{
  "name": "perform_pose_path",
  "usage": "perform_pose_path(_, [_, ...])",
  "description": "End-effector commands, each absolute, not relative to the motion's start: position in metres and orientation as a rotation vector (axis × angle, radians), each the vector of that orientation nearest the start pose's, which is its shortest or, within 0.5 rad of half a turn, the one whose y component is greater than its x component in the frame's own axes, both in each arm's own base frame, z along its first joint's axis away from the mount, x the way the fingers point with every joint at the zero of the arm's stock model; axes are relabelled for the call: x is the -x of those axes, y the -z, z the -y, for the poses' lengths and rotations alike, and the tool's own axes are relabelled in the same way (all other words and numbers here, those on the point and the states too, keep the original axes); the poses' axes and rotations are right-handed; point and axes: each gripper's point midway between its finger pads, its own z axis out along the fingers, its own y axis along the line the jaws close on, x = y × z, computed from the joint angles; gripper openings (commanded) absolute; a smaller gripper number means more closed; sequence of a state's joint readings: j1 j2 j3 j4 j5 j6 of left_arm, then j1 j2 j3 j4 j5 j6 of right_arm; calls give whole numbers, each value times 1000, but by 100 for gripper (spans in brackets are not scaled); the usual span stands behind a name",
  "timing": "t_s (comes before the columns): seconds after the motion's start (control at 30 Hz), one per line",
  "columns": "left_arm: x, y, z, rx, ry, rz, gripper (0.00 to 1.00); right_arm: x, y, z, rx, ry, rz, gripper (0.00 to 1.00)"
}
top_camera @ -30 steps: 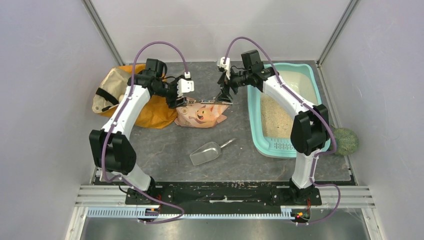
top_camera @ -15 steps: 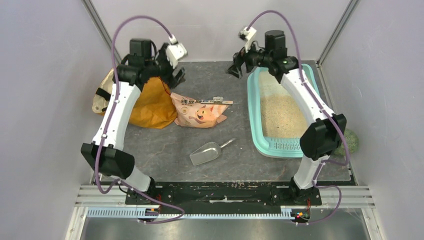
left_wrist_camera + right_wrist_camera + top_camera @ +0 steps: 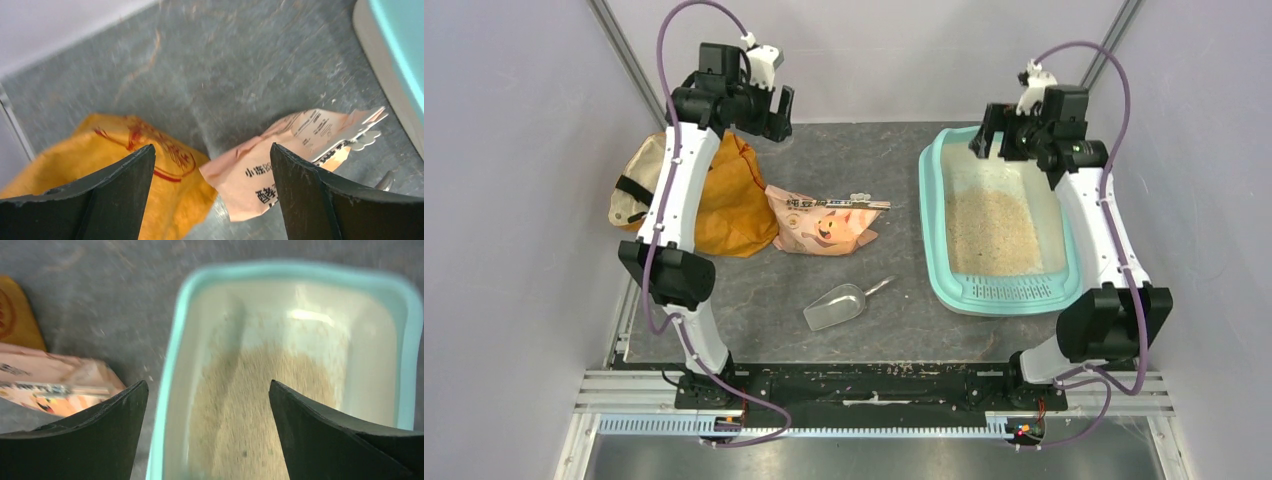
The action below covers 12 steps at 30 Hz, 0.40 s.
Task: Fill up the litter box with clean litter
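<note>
Grey table (image 3: 864, 290) beneath me, pale walls around. On its right side sits the litter box (image 3: 1004, 293), clean litter (image 3: 989, 230) covering most of its floor, so filling looks nearly done. The pink pouch (image 3: 824, 225) lies flat mid-table. My left claw (image 3: 210, 150) and right claw (image 3: 207, 385) hang spread and empty.

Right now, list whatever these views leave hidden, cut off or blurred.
- Litter box, right wrist view: blurred; near end cut off by the bottom edge and the fingers of the right gripper.
- Pouch, left wrist view: print partly behind the left gripper; too small to read from above.
- Orange bag, top view: a strip under the left arm; contents hidden.
</note>
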<state>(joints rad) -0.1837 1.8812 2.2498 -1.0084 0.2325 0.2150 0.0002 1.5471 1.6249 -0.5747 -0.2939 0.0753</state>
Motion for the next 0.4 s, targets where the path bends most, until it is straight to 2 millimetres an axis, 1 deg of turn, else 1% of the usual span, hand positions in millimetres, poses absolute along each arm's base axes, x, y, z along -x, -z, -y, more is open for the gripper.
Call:
perform_pose_path(0.0, [-458, -304, 101, -336, 174, -2263, 91, -405, -273, -37, -17, -252, -2175, 97])
perform_pose_path(0.07, [-456, -298, 97, -322, 153, -2263, 91, -397, -274, -37, -16, -254, -2168, 97])
perform_pose_path(0.17, [-452, -293, 96, -312, 156, -2275, 92, -392, -273, -36, -13, -249, -2167, 97])
perform_pose_path(0.27, [-450, -291, 94, -310, 140, -2284, 92, -394, -273, -38, -13, -260, -2168, 97])
perform_pose_path(0.37, [-451, -299, 89, -302, 110, -2259, 92, -401, -275, -41, -11, -278, -2163, 97])
